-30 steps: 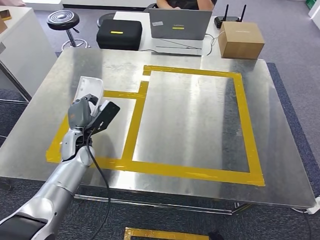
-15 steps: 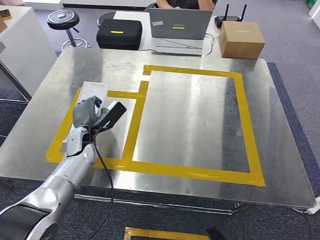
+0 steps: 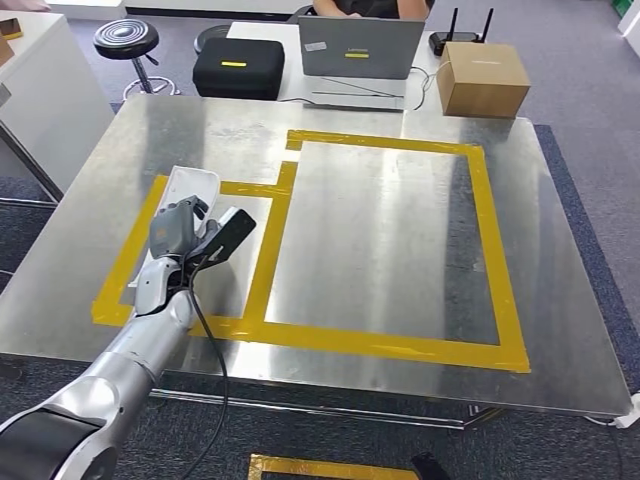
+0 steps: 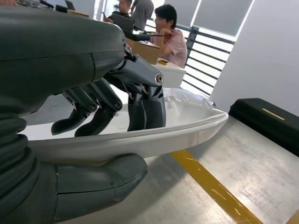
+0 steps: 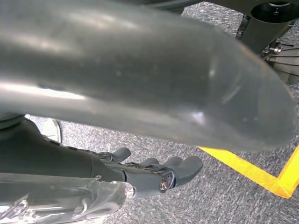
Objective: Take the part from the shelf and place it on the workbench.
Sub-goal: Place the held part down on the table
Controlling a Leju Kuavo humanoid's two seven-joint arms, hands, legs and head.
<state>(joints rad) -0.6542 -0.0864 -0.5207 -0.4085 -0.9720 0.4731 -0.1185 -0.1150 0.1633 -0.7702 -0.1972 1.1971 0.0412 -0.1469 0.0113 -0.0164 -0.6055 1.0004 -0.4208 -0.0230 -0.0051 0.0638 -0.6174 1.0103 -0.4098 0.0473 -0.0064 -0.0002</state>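
Observation:
A white, shallow moulded part (image 3: 193,186) hangs just above the metal workbench (image 3: 377,230), over the small yellow-taped square at its left. My left hand (image 3: 175,232) grips it by its long right side, near the middle. In the left wrist view the thumb (image 4: 98,182) lies under the part (image 4: 169,135) and the dark fingers (image 4: 144,109) press on its upper face; its far tip is close over the bench surface (image 4: 246,163). My right hand (image 5: 159,173) hangs beside my body above grey carpet, fingers apart, with nothing in it.
A larger yellow-taped rectangle (image 3: 483,250) marks the bench's middle and right. Behind the bench stand a black case (image 3: 238,67), a laptop (image 3: 361,47) with a person seated at it, a cardboard box (image 3: 481,78) and a stool (image 3: 127,40). A white table (image 3: 38,90) is at the left.
My left hand has carried the white part a little to the right, further over the small taped square and lower toward the bench.

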